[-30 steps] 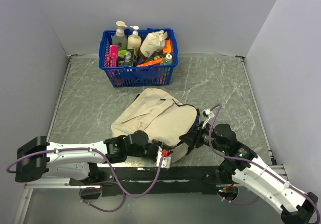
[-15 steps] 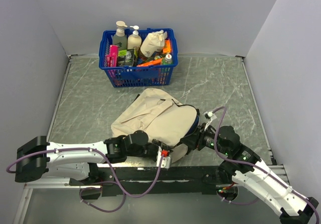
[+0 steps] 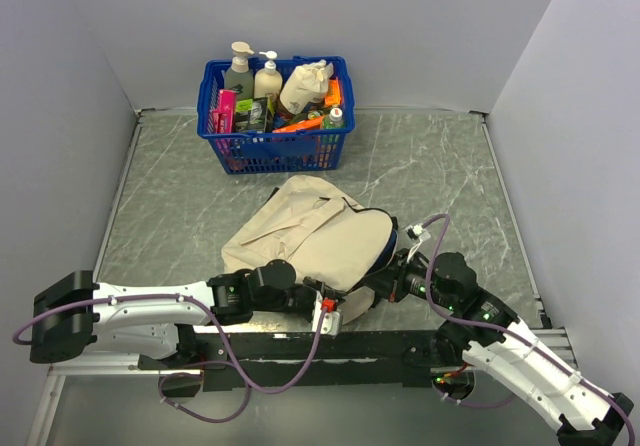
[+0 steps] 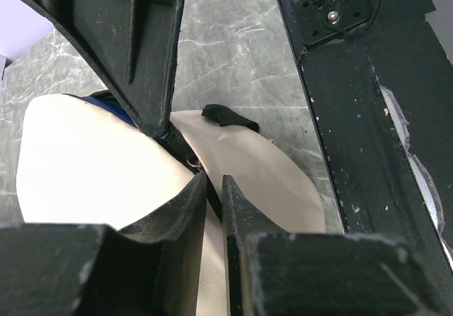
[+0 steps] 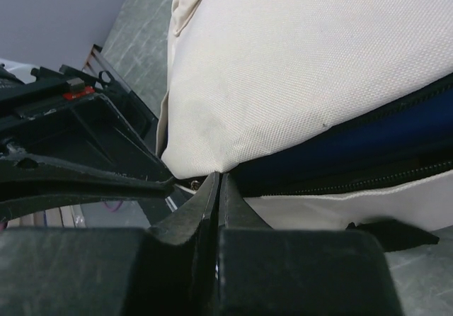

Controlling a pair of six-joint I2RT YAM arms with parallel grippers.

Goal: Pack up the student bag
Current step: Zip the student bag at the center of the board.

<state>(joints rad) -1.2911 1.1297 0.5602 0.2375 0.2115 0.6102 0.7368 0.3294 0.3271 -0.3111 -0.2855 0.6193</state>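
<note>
Grey-green marble-look tabletop (image 3: 440,166) fills ctr of the top view, w/ pale walls round it. The student bag (image 3: 305,236), a big soft beige fabric backpack, lies flat at lower ctr of frame. Its near edge is right by the grippers, dark zip opening facing right. Blue plastic basket (image 3: 275,138) sits at upper ctr against the back wall, well apart from the bag, packed w/ pump bottles (image 3: 240,64) & mixed packets.

White-and-black left arm (image 3: 150,306) reaches in from btm left, right arm (image 3: 520,351) from btm right. Both meet at the bag's near right corner.

Left gripper (image 4: 215,185): jaws narrow, nipped on a dark strip at the bag's edge, beige cloth either side.

Right gripper (image 5: 218,179): fingers pressed together, tips at the seam where beige flap meets black zip (image 5: 340,183). Can't tell if anything's pinched.

Blue lining (image 5: 375,142) shows above the zip. Small black tab (image 4: 230,117) sticks out by the corner.
</note>
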